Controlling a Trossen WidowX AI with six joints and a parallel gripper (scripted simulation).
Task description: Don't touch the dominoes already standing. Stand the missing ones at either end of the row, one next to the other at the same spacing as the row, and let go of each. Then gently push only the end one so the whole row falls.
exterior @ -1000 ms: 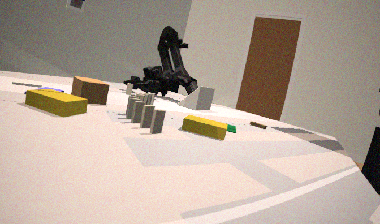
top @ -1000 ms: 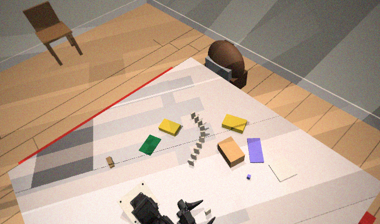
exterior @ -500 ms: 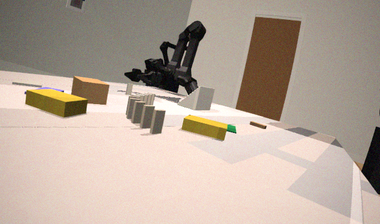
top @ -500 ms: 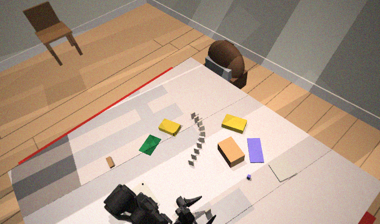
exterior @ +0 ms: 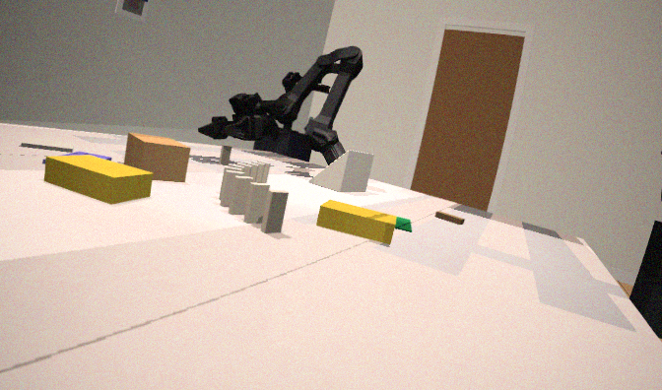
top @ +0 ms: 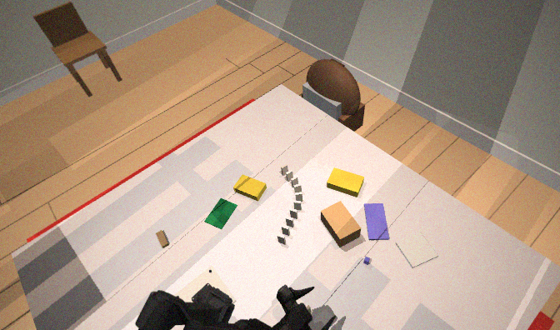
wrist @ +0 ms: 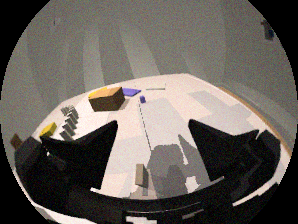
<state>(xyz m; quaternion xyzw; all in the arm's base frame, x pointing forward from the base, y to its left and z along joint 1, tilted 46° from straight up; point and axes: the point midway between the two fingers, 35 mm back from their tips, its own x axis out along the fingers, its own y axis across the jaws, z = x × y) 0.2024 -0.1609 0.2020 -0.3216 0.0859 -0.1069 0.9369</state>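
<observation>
A curved row of several grey dominoes (top: 298, 197) (exterior: 275, 212) (wrist: 67, 134) stands upright on the table. A separate domino (exterior: 226, 155) (wrist: 141, 175) stands upright, apart from the row on the arm's side. In the wrist view it shows low between the two fingers, with nothing gripping it. In the top view I cannot make it out beside the arm. My gripper (wrist: 154, 123) is open wide and empty, raised above the table near that domino. One dark finger shows at the bottom of the top view; the other is hidden or hard to tell there.
Yellow blocks (top: 250, 187) (top: 345, 182) flank the row. An orange block (top: 339, 219) (exterior: 158, 159) (wrist: 106, 101), purple plate (top: 377, 222) and small purple cube (top: 367, 261) (wrist: 143, 99) lie to its right. A green plate (top: 221, 213), brown block (top: 162, 238) and white wedge (exterior: 357, 170) are elsewhere.
</observation>
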